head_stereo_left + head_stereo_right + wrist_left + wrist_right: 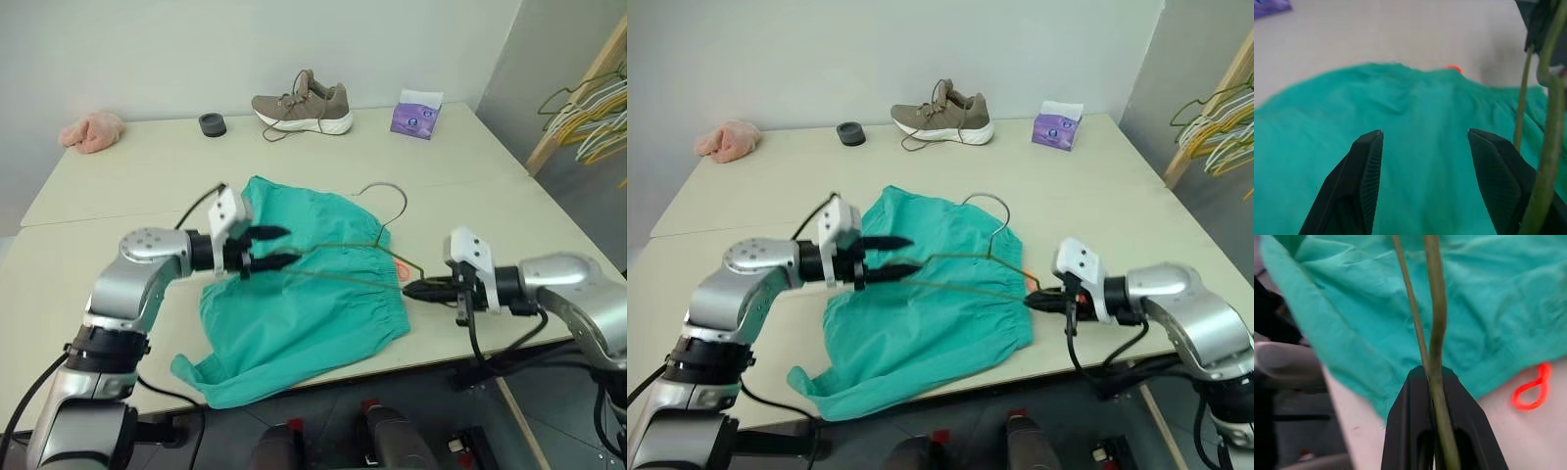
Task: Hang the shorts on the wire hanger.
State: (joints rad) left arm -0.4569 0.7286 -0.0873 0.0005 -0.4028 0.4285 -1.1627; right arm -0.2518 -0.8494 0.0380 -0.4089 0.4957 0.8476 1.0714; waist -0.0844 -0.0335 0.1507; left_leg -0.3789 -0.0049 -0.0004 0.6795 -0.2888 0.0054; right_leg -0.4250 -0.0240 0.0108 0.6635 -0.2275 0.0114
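Two grippers over desk (118,186): my right gripper (409,290) pinched wire hanger (343,257) corner above shorts (294,313); left gripper (279,248) stood wide, empty, beside hanger's other end.

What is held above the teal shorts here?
The thin olive wire hanger is held in the air over the teal fabric shorts, one end pinched in the right tool. What is under the shorts is hidden.

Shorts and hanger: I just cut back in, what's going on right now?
The right gripper is shut on one end of the wire hanger, which is held in the air above the teal shorts on the table. The left gripper is open over the shorts near the hanger's other end, gripping nothing. The shorts are not on the hanger yet.
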